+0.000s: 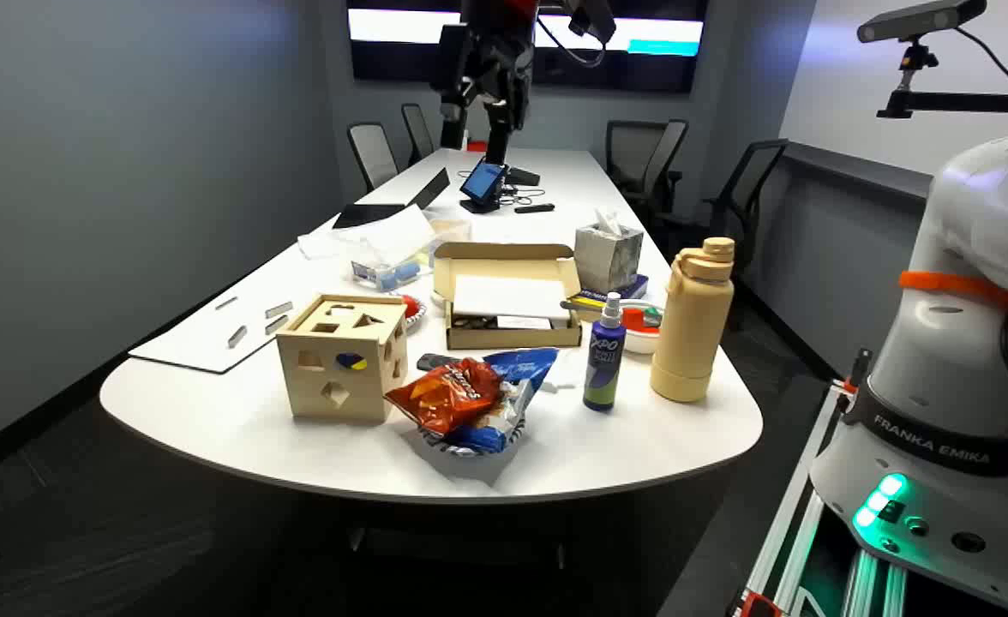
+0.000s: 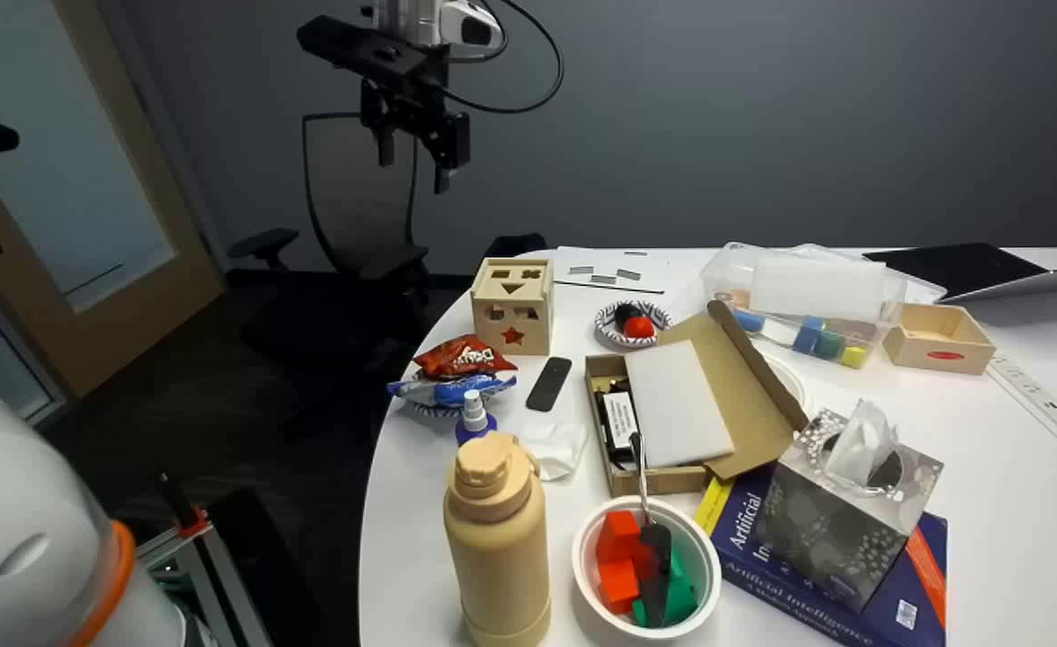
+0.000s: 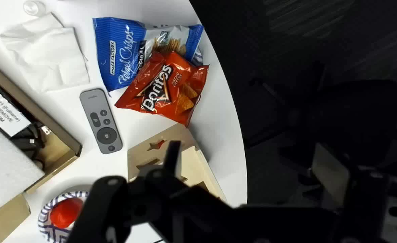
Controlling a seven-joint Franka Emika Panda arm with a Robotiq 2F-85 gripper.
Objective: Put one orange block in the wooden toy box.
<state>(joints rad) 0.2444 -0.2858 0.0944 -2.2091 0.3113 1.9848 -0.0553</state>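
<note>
Two or more orange blocks (image 2: 618,584) in white bowl (image 2: 586,553) with green pieces (image 2: 683,593), utensil (image 2: 654,575) sticking out. Wooden toy box (image 2: 511,317) upright on desk (image 1: 581,454), just beside snack bags (image 2: 464,358), well apart from bowl; red shows through star hole (image 2: 512,336). Gripper (image 2: 414,171) hangs in air, higher than box, jaws spread wide apart.
</note>
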